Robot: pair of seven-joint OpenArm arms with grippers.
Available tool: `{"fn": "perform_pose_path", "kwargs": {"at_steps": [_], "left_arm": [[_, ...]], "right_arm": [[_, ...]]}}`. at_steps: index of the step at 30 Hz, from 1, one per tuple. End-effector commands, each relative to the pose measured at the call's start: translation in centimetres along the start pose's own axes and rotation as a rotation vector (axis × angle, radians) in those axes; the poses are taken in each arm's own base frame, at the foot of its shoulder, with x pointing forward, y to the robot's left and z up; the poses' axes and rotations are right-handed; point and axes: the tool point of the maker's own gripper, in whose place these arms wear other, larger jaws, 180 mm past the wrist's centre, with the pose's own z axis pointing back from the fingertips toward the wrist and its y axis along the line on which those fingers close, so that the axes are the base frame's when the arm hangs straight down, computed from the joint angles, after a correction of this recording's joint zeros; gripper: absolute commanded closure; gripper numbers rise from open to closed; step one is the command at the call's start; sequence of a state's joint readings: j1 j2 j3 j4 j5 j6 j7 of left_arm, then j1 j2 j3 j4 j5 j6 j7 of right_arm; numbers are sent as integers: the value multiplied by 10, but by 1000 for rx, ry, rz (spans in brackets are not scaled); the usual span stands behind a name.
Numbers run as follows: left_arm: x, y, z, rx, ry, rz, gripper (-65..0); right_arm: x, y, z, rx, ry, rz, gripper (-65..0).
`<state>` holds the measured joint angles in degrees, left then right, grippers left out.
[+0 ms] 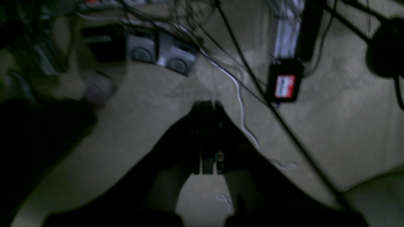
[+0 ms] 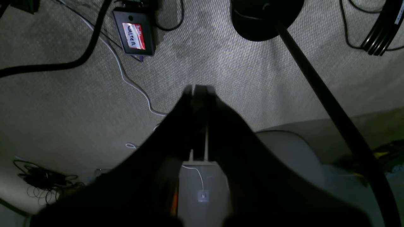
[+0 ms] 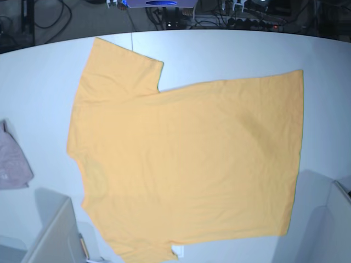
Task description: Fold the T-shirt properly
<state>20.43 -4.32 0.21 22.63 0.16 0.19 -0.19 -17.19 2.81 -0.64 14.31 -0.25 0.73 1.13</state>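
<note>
Surface: white table (image 3: 230, 52) under the T-shirt (image 3: 186, 164); pale and bare around the cloth.
Room: beyond the T-shirt's far edge, a dark strip of cables and equipment; both my wrist cameras look down on grey carpet (image 2: 79, 104) with cords and a small black box with a red label (image 2: 134, 33).
T-shirt: spread flat and open, plain side up, one sleeve toward the far-left corner of the table; I judge it is laid out this way so the first fold can start, and no fold is made yet.
Pink-grey cloth: well to the left of the T-shirt, at the table's edge (image 3: 13, 164); apart from it.
Left gripper (image 1: 206, 105): jaws pressed together, holding nothing; in motion, off the T-shirt, over the carpet.
Right gripper (image 2: 199, 90): likewise closed and empty; also away from the T-shirt, I reckon on the move before reaching in.
</note>
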Motion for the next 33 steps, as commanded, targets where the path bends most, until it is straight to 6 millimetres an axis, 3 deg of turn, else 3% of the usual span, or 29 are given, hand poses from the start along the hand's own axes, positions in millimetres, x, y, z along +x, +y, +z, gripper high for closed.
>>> {"fn": "perform_pose_path", "kwargs": {"at_steps": [1,11,15,17,24,26,33], "left_arm": [[-12,8,4,14,11,-7,0],[-34,36,40,46,-77,-59,0],[-33,32,65,29,-236,-88,0],[-31,36,81,23,-335,-104,0],[-47,35,100,13,-389,-112,0],[-49,32,107,5,-398,-115,0],[-13,15,160,-39,-612,-119,0]], "right_arm": [[-11,-2,1,0,-2,3,0],[-43,2,12,4,-95,-5,0],[-45,1,25,-7,-141,-29,0],[-43,-10,34,-35,-161,-77,0],[-22,-36,79,-111,-266,-175,0],[-16,-51,96,-147,-298,-195,0],[27,-78,153,-227,-458,-241,0]]}}
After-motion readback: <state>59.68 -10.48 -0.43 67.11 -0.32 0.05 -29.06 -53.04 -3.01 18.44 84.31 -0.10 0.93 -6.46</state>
